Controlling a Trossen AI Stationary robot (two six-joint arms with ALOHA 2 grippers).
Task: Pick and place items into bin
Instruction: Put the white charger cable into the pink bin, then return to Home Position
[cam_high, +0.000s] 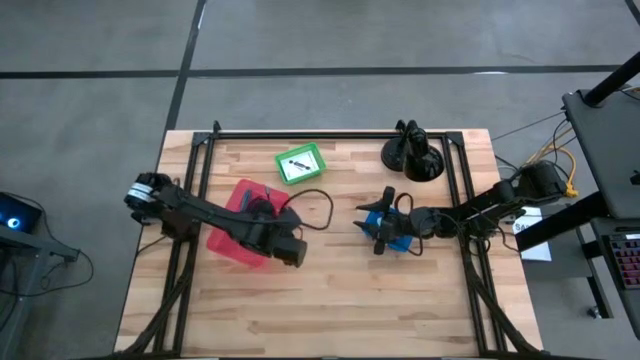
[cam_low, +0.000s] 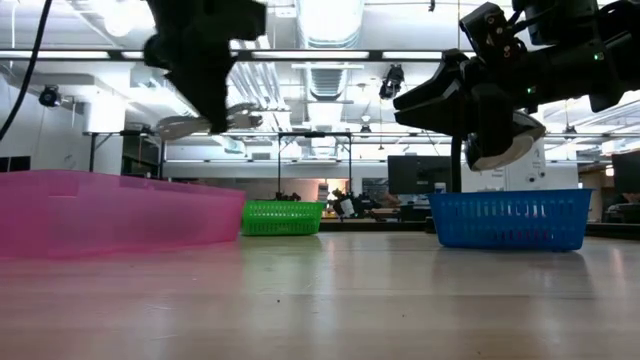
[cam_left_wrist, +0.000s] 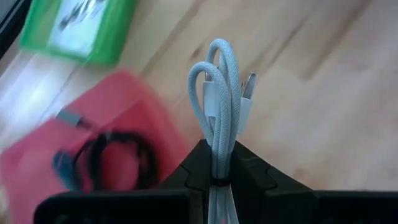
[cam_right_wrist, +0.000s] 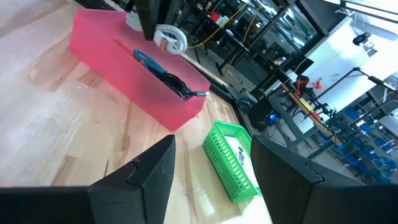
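Robotics lab or industrial workshop. Wooden worktable (cam_high: 330, 300) on bare grey concrete floor (cam_high: 90, 110). Exposed ceiling ducts (cam_low: 335, 75) and strip lights (cam_low: 330, 15) overhead. Metal racks with cables (cam_right_wrist: 249, 25) behind table. Monitors (cam_low: 415, 170) and cluttered benches in background. Keyboard (cam_high: 625, 262) at side desk.

Bright overhead ceiling lights (cam_low: 330, 15), soft shadows; left wrist background blurred.

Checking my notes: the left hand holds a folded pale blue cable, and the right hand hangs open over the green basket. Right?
Not quite. The left hand does hold the pale blue cable, but the high view shows the open right hand over the blue basket, not the green one.
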